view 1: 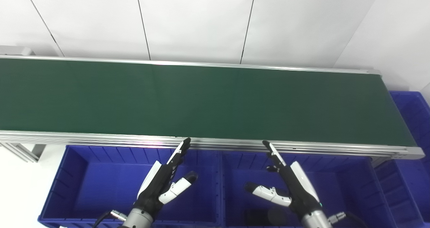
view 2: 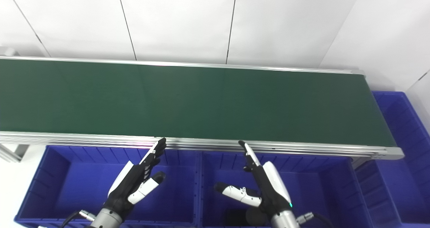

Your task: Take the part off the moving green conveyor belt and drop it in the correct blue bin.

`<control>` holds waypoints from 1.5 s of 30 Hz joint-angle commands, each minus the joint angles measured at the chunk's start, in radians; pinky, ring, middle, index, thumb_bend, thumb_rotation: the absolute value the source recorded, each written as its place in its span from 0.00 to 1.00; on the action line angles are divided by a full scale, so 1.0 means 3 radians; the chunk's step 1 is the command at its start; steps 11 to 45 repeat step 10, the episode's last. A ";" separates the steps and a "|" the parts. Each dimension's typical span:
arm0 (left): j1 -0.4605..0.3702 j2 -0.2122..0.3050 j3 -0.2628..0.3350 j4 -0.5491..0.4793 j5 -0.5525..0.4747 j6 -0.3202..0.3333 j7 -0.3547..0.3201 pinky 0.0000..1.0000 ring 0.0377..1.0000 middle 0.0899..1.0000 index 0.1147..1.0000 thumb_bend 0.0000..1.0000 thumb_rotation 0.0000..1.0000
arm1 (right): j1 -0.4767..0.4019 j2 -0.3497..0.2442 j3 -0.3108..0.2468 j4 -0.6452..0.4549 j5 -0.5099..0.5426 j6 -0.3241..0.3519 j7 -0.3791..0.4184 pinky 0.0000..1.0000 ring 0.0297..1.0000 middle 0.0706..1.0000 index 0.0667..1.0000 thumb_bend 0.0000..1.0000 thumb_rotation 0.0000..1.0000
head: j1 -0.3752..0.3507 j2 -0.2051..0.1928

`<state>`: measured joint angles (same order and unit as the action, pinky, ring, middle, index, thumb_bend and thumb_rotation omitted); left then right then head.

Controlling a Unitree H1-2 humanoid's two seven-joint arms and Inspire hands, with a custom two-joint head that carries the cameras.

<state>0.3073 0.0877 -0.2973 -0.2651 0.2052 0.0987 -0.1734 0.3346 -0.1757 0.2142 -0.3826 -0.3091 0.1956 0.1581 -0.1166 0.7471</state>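
Note:
The green conveyor belt (view 1: pixel 201 100) runs across the view with no part visible on it. My left hand (view 1: pixel 164 181) hovers open above the left blue bin (view 1: pixel 80 187), fingers stretched toward the belt's near rail. My right hand (view 1: pixel 289 184) hovers open above the middle blue bin (view 1: pixel 346 187), thumb pointing left. Neither hand holds anything. A dark part (view 1: pixel 265 217) lies on the floor of the middle bin, below the right hand.
A third blue bin (view 1: pixel 413 120) stands past the belt's right end. The aluminium rail (view 1: pixel 100 139) edges the belt's near side, with a frame leg (view 1: pixel 23 150) at the far left. White wall panels stand behind the belt.

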 commanded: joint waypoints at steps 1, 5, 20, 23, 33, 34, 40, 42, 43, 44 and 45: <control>-0.0031 -0.0011 0.0004 -0.0035 -0.0027 -0.0182 0.0036 1.00 1.00 1.00 1.00 0.74 0.88 | -0.0019 0.0037 -0.0066 -0.0032 0.0306 -0.0271 0.0016 0.98 0.99 1.00 1.00 0.94 0.60 | 0.0023 -0.0008; -0.0033 -0.0013 0.0025 -0.0014 -0.0026 -0.0231 0.0049 1.00 1.00 1.00 1.00 0.74 0.89 | -0.0013 0.0061 -0.0099 0.0017 0.0589 -0.0292 0.0048 1.00 1.00 1.00 1.00 0.96 0.54 | 0.0039 -0.0015; -0.0036 -0.0006 0.0056 -0.0005 -0.0038 -0.0258 0.0051 1.00 1.00 1.00 1.00 0.75 0.90 | -0.0021 0.0056 -0.0075 0.0099 0.0668 -0.0347 0.0061 0.97 0.99 0.99 1.00 0.95 0.55 | 0.0028 -0.0040; -0.0036 -0.0006 0.0056 -0.0005 -0.0038 -0.0258 0.0051 1.00 1.00 1.00 1.00 0.75 0.90 | -0.0021 0.0056 -0.0075 0.0099 0.0668 -0.0347 0.0061 0.97 0.99 0.99 1.00 0.95 0.55 | 0.0028 -0.0040; -0.0036 -0.0006 0.0056 -0.0005 -0.0038 -0.0258 0.0051 1.00 1.00 1.00 1.00 0.75 0.90 | -0.0021 0.0056 -0.0075 0.0099 0.0668 -0.0347 0.0061 0.97 0.99 0.99 1.00 0.95 0.55 | 0.0028 -0.0040; -0.0036 -0.0006 0.0056 -0.0005 -0.0038 -0.0258 0.0051 1.00 1.00 1.00 1.00 0.75 0.90 | -0.0021 0.0056 -0.0075 0.0099 0.0668 -0.0347 0.0061 0.97 0.99 0.99 1.00 0.95 0.55 | 0.0028 -0.0040; -0.0036 -0.0006 0.0056 -0.0005 -0.0038 -0.0258 0.0051 1.00 1.00 1.00 1.00 0.75 0.90 | -0.0021 0.0056 -0.0075 0.0099 0.0668 -0.0347 0.0061 0.97 0.99 0.99 1.00 0.95 0.55 | 0.0028 -0.0040; -0.0036 -0.0006 0.0056 -0.0005 -0.0038 -0.0258 0.0051 1.00 1.00 1.00 1.00 0.75 0.90 | -0.0021 0.0056 -0.0075 0.0099 0.0668 -0.0347 0.0061 0.97 0.99 0.99 1.00 0.95 0.55 | 0.0028 -0.0040; -0.0036 -0.0006 0.0056 -0.0005 -0.0038 -0.0258 0.0051 1.00 1.00 1.00 1.00 0.75 0.90 | -0.0021 0.0056 -0.0075 0.0099 0.0668 -0.0347 0.0061 0.97 0.99 0.99 1.00 0.95 0.55 | 0.0028 -0.0040; -0.0036 -0.0006 0.0056 -0.0005 -0.0038 -0.0258 0.0051 1.00 1.00 1.00 1.00 0.75 0.90 | -0.0021 0.0056 -0.0075 0.0099 0.0668 -0.0347 0.0061 0.97 0.99 0.99 1.00 0.95 0.55 | 0.0028 -0.0040; -0.0036 -0.0006 0.0056 -0.0005 -0.0038 -0.0258 0.0051 1.00 1.00 1.00 1.00 0.75 0.90 | -0.0021 0.0056 -0.0075 0.0099 0.0668 -0.0347 0.0061 0.97 0.99 0.99 1.00 0.95 0.55 | 0.0028 -0.0040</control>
